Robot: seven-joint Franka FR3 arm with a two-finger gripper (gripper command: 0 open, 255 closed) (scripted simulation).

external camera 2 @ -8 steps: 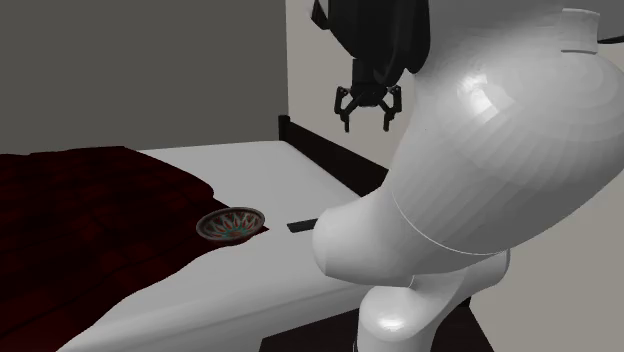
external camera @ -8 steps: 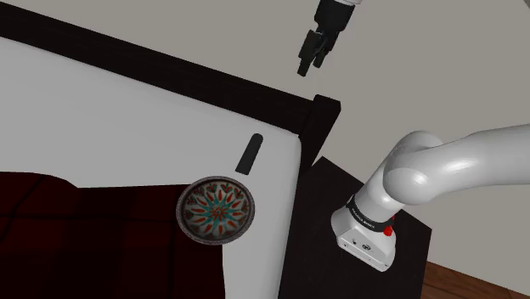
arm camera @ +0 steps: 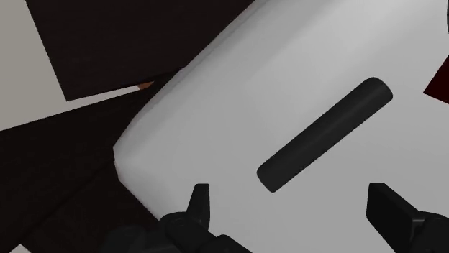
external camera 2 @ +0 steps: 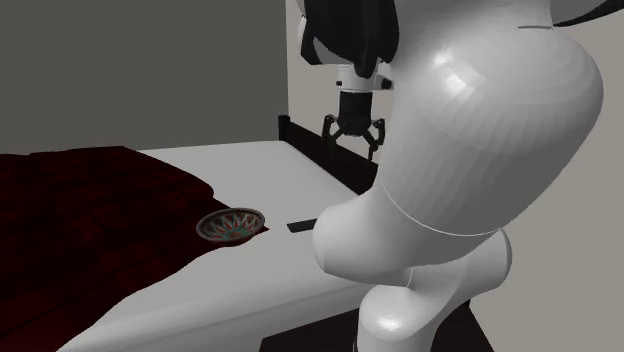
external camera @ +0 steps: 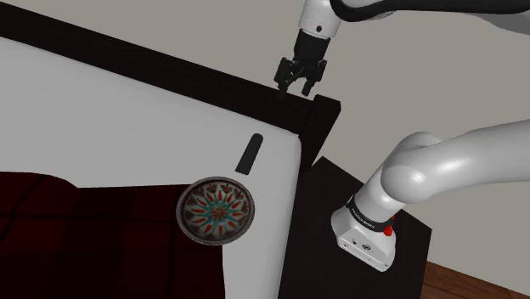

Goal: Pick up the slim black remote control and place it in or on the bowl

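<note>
The slim black remote (external camera: 249,153) lies flat on the white bed near its corner, just beyond the patterned bowl (external camera: 216,209) in the shoulder view. The bowl has a red and teal star design and rests at the edge of a dark red blanket (external camera: 76,229). My black gripper (external camera: 296,79) hangs open in the air above the bed's dark frame, well above the remote and apart from it. In the wrist view the remote (arm camera: 324,134) lies ahead of my gripper (arm camera: 291,205), whose fingers stand wide apart. In the second exterior view the gripper (external camera 2: 352,137) hangs beyond bowl (external camera 2: 231,224) and remote (external camera 2: 302,226).
A dark bed frame (external camera: 161,68) runs along the far side of the white bed (external camera: 110,127) and ends in a corner post (external camera: 323,115). The stand's dark top (external camera: 323,221) sits beside the bed, with wooden floor (external camera: 476,284) at the lower right.
The gripper has dropped lower and shifted toward the shoulder view's left, closer to the bed's corner. Its fingers have stayed open. Remote and bowl have not moved.
</note>
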